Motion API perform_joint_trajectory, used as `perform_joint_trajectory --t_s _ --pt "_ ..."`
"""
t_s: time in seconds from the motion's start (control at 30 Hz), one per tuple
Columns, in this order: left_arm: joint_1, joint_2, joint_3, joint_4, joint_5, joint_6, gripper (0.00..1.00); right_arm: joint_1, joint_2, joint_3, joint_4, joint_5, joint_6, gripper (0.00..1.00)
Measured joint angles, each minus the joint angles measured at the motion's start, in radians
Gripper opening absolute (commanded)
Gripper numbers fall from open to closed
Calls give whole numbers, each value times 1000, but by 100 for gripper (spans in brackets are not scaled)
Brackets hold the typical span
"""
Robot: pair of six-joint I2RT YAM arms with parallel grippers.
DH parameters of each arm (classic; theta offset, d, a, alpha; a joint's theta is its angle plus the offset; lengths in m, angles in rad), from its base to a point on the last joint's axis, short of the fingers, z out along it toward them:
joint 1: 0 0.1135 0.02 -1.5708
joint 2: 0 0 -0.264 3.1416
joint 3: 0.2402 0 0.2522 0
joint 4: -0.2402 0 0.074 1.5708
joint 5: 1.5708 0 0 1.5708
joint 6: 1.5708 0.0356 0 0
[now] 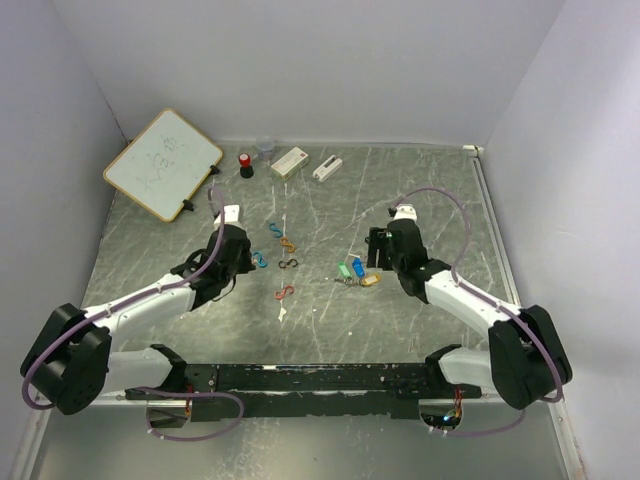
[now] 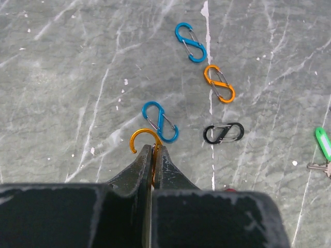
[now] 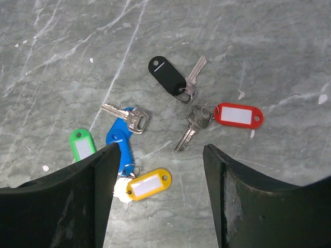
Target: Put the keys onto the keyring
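Observation:
The keys lie in a loose cluster under my right gripper point(image 3: 161, 151), which is open and empty just above them. They carry a black tag point(image 3: 167, 75), a red tag point(image 3: 238, 114), a blue tag point(image 3: 119, 139), a green tag point(image 3: 82, 145) and a yellow tag point(image 3: 148, 184). In the top view the cluster point(image 1: 357, 272) lies right of centre, next to the right gripper point(image 1: 373, 262). My left gripper point(image 2: 153, 150) is shut on a gold S-shaped clip point(image 2: 143, 137), whose hooked end sticks out past the fingertips. The green tag point(image 2: 324, 142) shows at the right edge of the left wrist view.
Loose S-clips lie ahead of the left gripper: two blue point(image 2: 160, 121) point(image 2: 190, 42), one orange point(image 2: 219, 83), one black point(image 2: 223, 133); a red one point(image 1: 285, 292) lies nearer. A whiteboard point(image 1: 163, 163), a red knob point(image 1: 245, 165), a clear cup point(image 1: 265, 148) and two white boxes point(image 1: 289, 161) point(image 1: 327, 168) stand at the back.

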Motion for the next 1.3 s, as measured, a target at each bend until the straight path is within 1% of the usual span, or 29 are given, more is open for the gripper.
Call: perform_joint_trajectory --t_s 0.1,0.2,0.5,0.6,0.73,0.93,1.13,1.3 --pt "-3 1 0 5 28 8 7 1 47 18 4 -15 -10 55" --pt "-6 11 0 15 45 13 7 2 112 57 10 -32 -23 53" --pt "-19 40 0 24 65 16 7 10 265 149 40 -68 -61 45" --pt "-19 41 0 24 65 19 7 24 304 163 42 -74 -69 45" --pt "-19 43 0 24 65 24 7 47 337 169 42 -72 -78 43" --pt "-19 53 0 24 65 29 7 58 370 181 38 -49 -89 37" --pt "-20 58 0 24 65 31 7 80 378 187 38 -25 -93 36" --pt "-20 61 0 24 65 34 7 83 392 195 38 -12 -96 32"
